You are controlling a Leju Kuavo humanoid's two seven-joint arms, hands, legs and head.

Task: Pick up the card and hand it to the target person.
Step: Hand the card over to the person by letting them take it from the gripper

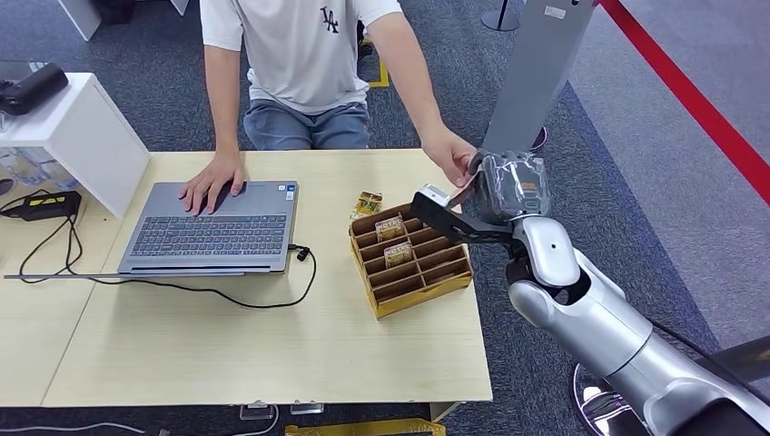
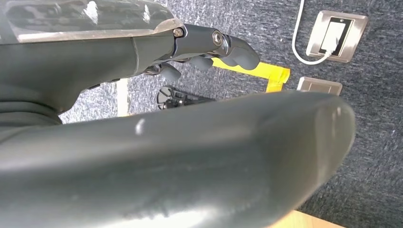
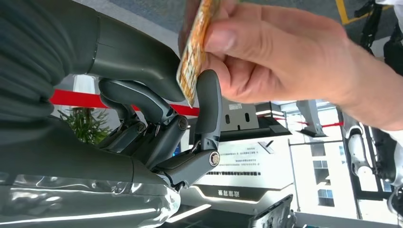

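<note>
The card (image 3: 192, 52) is pinched between the thumb (image 3: 142, 66) and an upright finger (image 3: 208, 107) of the right hand (image 3: 157, 123), while its upper part is gripped by the person's hand (image 3: 280, 61). It is seen edge-on in the right wrist view: thin, orange-yellow, with a pale rim, and nearly upright. The remaining fingers of the right hand are curled below the card, apart from it.

In the head view the right hand (image 1: 510, 186) is raised just past the table's (image 1: 272, 354) far right corner, the silver arm (image 1: 599, 327) being stretched up towards it from the lower right. The person's hand (image 1: 451, 154) is met there, reaching from beyond the table.

On the table, just beside the right hand, a box (image 1: 410, 262) with slotted compartments is set, and cards are stood in two of its slots. Another card (image 1: 368, 203) is laid flat just behind the box. A laptop (image 1: 213, 227) lies further from the box, and the person's other hand (image 1: 213, 182) is rested on it.

The left hand (image 2: 209, 47) is hung over grey carpet (image 2: 370, 142), its fingers held out straight with nothing held
</note>
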